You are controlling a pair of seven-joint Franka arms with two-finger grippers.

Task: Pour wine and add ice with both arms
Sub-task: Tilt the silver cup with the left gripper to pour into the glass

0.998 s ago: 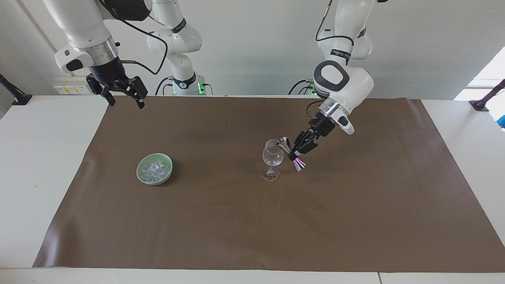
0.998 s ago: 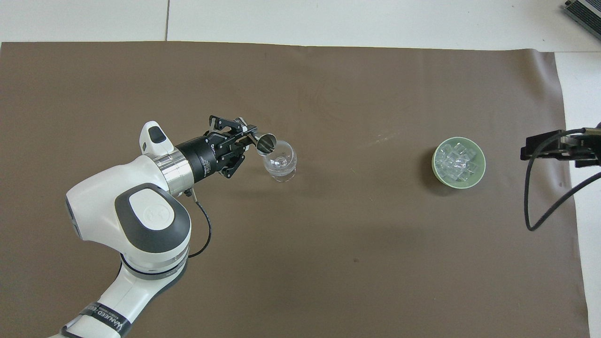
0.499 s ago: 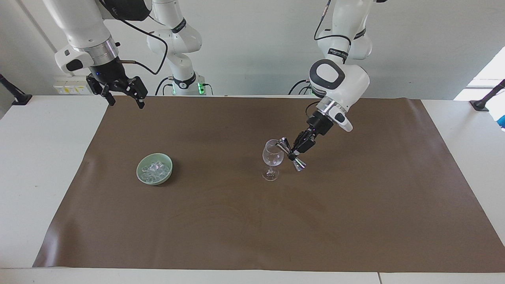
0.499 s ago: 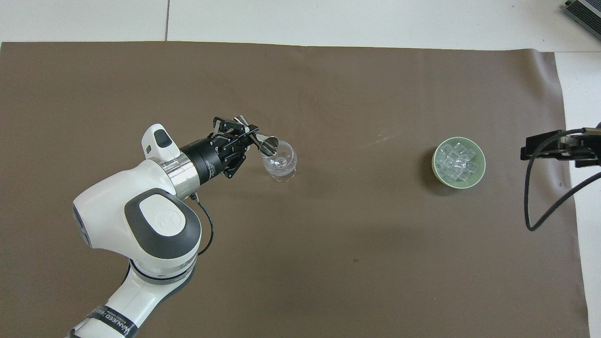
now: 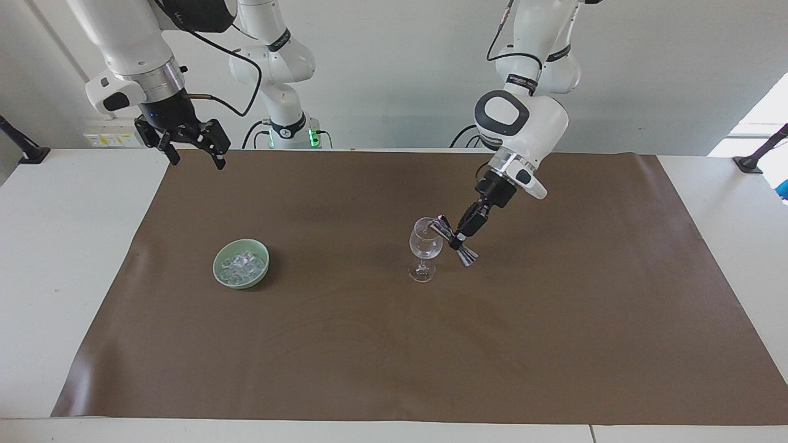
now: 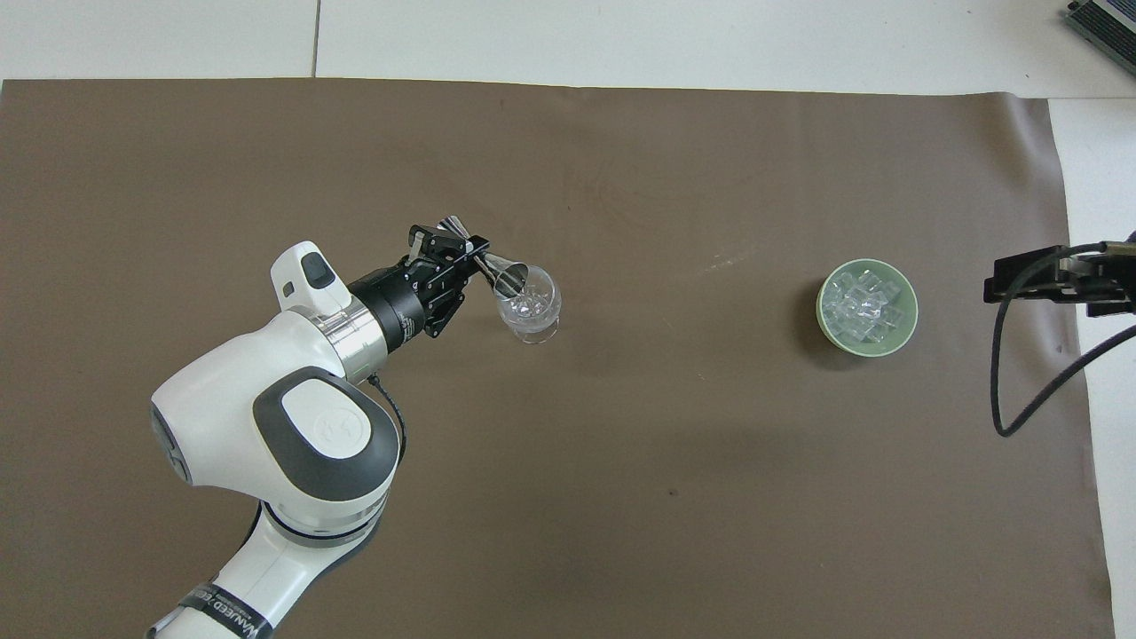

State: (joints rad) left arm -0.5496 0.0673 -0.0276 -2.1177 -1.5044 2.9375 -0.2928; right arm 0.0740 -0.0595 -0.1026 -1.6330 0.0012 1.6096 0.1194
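A clear stemmed wine glass [image 5: 425,247] [image 6: 531,307] stands upright near the middle of the brown mat. My left gripper [image 5: 459,238] [image 6: 469,259] is shut on the waist of a silver double-ended jigger [image 5: 444,232] [image 6: 503,272]. The jigger is tilted, its mouth over the glass's rim. The ice [image 5: 242,264] [image 6: 863,305] lies heaped in a pale green bowl [image 5: 217,268] [image 6: 822,315] toward the right arm's end of the table. My right gripper [image 5: 197,159] [image 6: 1007,282] hangs open and holds nothing, over the mat's edge at the right arm's end; this arm waits.
The brown mat [image 5: 369,344] covers most of the white table [image 5: 61,277]. A black cable [image 6: 1021,399] loops down from the right wrist. Black clamp mounts [image 5: 754,160] stand at the table's ends.
The left arm's wrist has swung and turned, tipping the jigger further toward the glass. The right arm, the glass and the bowl have not moved.
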